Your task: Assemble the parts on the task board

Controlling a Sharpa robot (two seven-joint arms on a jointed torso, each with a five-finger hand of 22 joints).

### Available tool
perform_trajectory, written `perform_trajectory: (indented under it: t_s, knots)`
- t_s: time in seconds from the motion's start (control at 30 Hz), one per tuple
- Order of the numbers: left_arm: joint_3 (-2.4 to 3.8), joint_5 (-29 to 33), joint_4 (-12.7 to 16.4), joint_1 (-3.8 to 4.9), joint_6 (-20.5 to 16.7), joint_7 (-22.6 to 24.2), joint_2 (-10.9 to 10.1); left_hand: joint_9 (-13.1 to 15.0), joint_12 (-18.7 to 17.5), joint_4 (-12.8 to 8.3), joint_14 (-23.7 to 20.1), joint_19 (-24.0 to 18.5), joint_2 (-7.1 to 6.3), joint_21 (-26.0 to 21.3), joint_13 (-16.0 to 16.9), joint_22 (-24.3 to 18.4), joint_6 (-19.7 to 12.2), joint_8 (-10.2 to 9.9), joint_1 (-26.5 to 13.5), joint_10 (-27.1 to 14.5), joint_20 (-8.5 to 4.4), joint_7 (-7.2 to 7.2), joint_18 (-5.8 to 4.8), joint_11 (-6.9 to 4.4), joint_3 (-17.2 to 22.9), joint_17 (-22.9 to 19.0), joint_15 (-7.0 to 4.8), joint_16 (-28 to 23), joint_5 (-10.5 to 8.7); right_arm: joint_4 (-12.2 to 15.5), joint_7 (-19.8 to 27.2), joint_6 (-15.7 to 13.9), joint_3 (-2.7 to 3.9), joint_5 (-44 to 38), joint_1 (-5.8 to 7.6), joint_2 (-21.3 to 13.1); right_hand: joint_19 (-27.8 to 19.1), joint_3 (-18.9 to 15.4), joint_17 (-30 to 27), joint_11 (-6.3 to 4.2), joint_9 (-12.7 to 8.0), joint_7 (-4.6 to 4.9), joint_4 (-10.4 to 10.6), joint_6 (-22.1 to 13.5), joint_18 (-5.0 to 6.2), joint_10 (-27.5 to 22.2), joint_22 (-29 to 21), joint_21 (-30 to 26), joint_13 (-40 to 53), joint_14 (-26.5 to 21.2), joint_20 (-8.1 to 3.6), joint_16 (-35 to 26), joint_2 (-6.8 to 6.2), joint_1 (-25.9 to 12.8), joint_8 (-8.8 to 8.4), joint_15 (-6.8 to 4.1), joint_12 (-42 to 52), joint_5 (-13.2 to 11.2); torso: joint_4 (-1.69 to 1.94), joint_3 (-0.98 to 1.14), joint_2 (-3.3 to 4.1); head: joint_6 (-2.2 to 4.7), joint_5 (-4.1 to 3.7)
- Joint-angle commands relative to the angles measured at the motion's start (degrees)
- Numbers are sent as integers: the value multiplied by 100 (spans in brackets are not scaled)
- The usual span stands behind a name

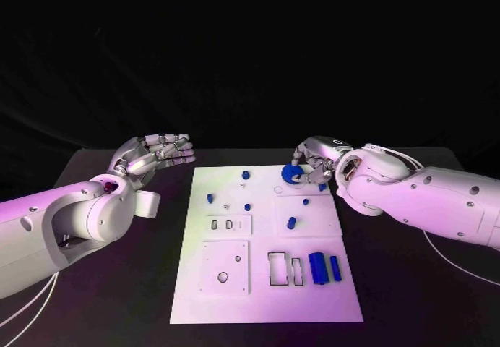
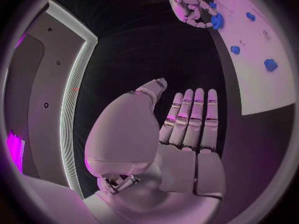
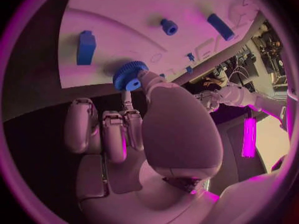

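Listing from largest to smallest, with places by the clock face of the head view.

1. Table (image 1: 417, 289): black, carrying all else.
2. Task board (image 1: 266, 303): white plate at centre, long edge running 12 to 6, so both my arms reach it evenly. Its cut-outs lie toward 6 and at mid-board, apparently unfilled.
3. My right hand (image 1: 313, 168): at 1 o'clock, over the board's far right corner. It holds the gear pinched between thumb and fingers, with the other fingers curled beside it. I judge it sits low here because it has just picked the gear up in this corner.
4. My left hand (image 1: 156, 153): at 10 o'clock, off the board's left edge over bare table. Fingers straight and close together, holding nothing; I judge it is parked clear to leave the board free.
5. Gear (image 1: 292, 173): blue toothed disc, in my right hand, at or just above the board surface; I cannot tell if it touches.
6. 2 blue blocks (image 1: 324, 268): side by side near 5 o'clock, next to the rectangular cut-outs, probably awaiting them.
7. Small blue pieces (image 1: 246, 174): scattered on the far half, some upright like seated pegs.
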Motion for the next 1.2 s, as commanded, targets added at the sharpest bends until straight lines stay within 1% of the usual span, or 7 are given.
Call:
perform_trajectory:
  t_s: [0.03, 0.23, 0.4, 0.7, 0.9, 1.03, 1.2]
  knots:
    - [5, 33, 2, 7, 98, 53, 13, -7, -27, 4, -52, -35, -27, -36, 5, -6, -30, -24, -10, 8, 16, 125, 46, 47, 30, -1, -1, -36, -21, 168, -133, -519, 15, -432, 9, -20, 42, 57, 1509, -15, 10, -11, -4, 34, -99, 83, 7, 18, 801, 593, -21, 23, -24, -47, -11, -43, 19, 38, 2, -2, 1, 12, -5]
    - [5, 36, -13, 7, 103, 52, 28, -7, -27, 4, -52, -35, -27, -36, 5, -6, -30, -24, -10, 8, 16, 125, 46, 47, 30, -1, -1, -36, -21, 563, -211, -607, 30, -684, 39, 74, 50, 90, 1509, -15, 3, -8, -5, 25, -101, 94, 19, 25, 815, 593, -23, 23, -44, -63, -31, -45, 27, 68, -2, 1, 8, 17, 30]
    - [5, 37, -6, 7, 108, 48, 45, -7, -27, 4, -52, -35, -27, -36, 5, -6, -30, -24, -10, 8, 16, 125, 46, 47, 30, -1, -1, -36, -21, 666, -279, -572, 29, -974, 42, 296, 54, 119, 1509, -14, -3, -5, -5, 21, -102, 100, 24, 27, 822, 593, -24, 23, -52, -76, -48, -45, 32, 87, 6, 0, 16, 0, 71]
    - [5, 37, 22, 7, 110, 43, 76, -7, -27, 4, -52, -35, -27, -36, 5, -6, -30, -24, -10, 8, 16, 125, 46, 47, 30, -1, -1, -36, -21, 422, -308, -532, 3, -1181, 14, 769, 52, 257, 1509, -13, -17, -3, -23, 40, -100, 97, 20, 10, 818, 593, -27, 23, -67, -81, -101, -45, 25, 192, 14, -7, 14, 18, 102]
    - [5, 37, 42, 7, 119, 32, 108, -7, -27, 4, -52, -35, -27, -36, 5, -6, -30, -24, -10, 8, 16, 125, 46, 47, 30, -1, -1, -36, -21, 228, -297, -450, -12, -1265, -83, 1036, 46, 292, 1509, -11, -21, 0, -30, 37, -97, 92, 12, -1, 812, 593, -26, 23, -76, -83, -119, -44, 19, 221, 19, -3, 17, 13, 122]
    - [6, 37, 62, 7, 132, 31, 122, -7, -27, 4, -52, -35, -27, -36, 5, -6, -30, -24, -10, 8, 16, 125, 46, 47, 30, -1, -1, -36, -21, 64, -288, -405, -17, -1295, -165, 1186, 45, 306, 1509, -8, -25, 4, -30, 27, -97, 93, 11, -4, 813, 593, -26, 23, -82, -89, -132, -43, 20, 226, -3, -1, 14, 1, 141]
    - [6, 37, 64, 7, 144, 29, 143, -7, -27, 4, -52, -35, -27, -36, 5, -6, -30, -24, -10, 8, 16, 125, 46, 47, 30, -1, -1, -36, -21, -44, -270, -376, -19, -1308, -250, 1293, 44, 314, 1509, -7, -26, 5, -33, 24, -96, 96, 8, -7, 818, 593, -26, 23, -84, -89, -137, -43, 23, 229, 13, 6, 17, -4, 142]
